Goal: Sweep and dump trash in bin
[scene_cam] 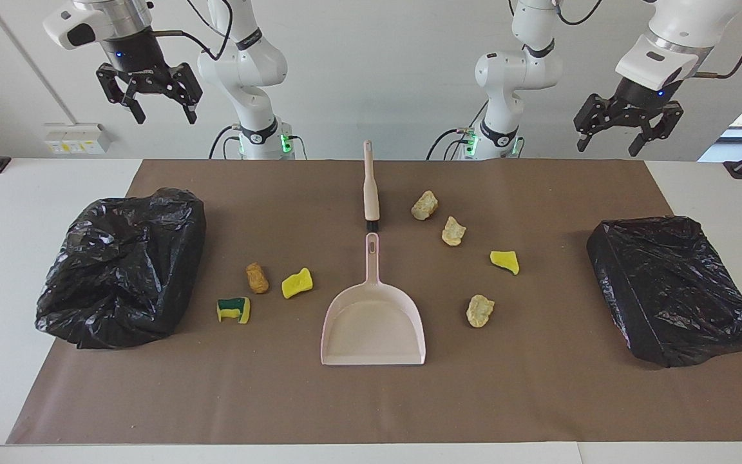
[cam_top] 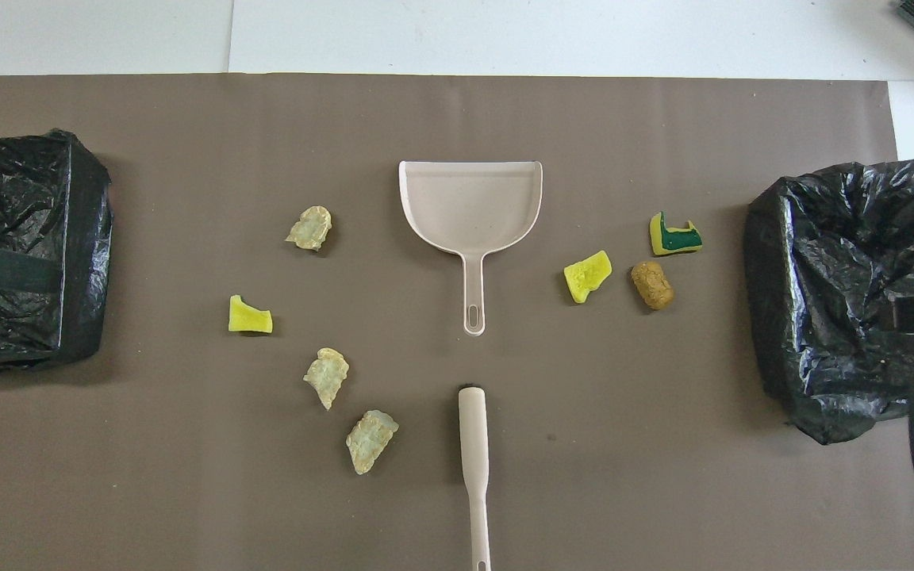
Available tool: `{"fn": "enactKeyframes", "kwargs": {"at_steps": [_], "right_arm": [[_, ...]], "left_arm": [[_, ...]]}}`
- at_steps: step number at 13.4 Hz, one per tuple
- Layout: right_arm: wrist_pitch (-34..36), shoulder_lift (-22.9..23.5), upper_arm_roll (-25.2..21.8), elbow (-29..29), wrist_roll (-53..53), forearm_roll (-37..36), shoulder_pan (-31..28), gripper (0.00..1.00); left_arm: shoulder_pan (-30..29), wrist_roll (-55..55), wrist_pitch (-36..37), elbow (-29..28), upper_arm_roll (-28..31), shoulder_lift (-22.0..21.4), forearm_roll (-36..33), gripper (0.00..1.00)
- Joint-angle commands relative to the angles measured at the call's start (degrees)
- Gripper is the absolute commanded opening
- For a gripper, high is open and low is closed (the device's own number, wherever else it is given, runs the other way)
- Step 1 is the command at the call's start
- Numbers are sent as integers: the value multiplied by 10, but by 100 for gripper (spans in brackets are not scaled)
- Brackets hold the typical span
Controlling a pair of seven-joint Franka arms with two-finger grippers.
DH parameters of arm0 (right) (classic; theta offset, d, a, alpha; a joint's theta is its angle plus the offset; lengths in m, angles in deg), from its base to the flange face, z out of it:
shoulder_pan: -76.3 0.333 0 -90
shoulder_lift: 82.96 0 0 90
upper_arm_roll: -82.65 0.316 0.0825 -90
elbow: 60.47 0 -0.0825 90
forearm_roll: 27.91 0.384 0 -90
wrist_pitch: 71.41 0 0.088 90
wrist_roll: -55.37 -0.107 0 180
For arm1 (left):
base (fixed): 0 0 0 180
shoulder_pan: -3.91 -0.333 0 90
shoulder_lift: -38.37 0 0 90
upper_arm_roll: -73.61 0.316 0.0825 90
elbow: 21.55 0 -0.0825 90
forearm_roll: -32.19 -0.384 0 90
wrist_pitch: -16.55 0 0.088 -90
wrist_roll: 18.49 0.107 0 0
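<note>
Seven trash scraps (scene_cam: 297, 283) lie on the brown mat: four right of frame centre in the facing view, three left. One dustpan (scene_cam: 373, 325), one brush (scene_cam: 371, 190), two black-bagged bins (scene_cam: 123, 267). No readable writing. Only the facing view shows the left tool (scene_cam: 628, 132) and right tool (scene_cam: 155, 106) whole, both raised, wide, empty.

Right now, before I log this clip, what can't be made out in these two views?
- Brush: bristles hidden under its head in both views; the overhead view's bottom edge crops its handle.
- Open bin bag at the right arm's end: its inside is black folds in both views, so contents cannot be told.
- Flat bag-covered bin at the left arm's end: the plastic hides what it wraps.
</note>
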Motion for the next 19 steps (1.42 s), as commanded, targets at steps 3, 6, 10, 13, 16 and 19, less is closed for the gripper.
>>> {"fn": "enactKeyframes", "kwargs": {"at_steps": [3, 6, 10, 13, 16, 19], "right_arm": [[4, -10, 5, 3, 20, 8, -7, 100], [5, -9, 0, 3, 19, 0, -9, 100], [8, -13, -3, 3, 19, 5, -9, 100], [-23, -2, 0, 8, 15, 9, -3, 100], [-63, 38, 1, 11, -11, 9, 14, 100], [-115, 73, 1, 22, -18, 6, 29, 100]], "left_arm": [[7, -8, 0, -15, -3, -15, -5, 100], [28, -8, -9, -25, -6, -19, 2, 100], [92, -33, -54, -104, -6, -50, 5, 100], [174, -122, -121, -206, -6, -79, 15, 100], [252, -192, -186, -299, -6, -103, 16, 100], [304, -236, -233, -372, -6, -124, 24, 100]]}}
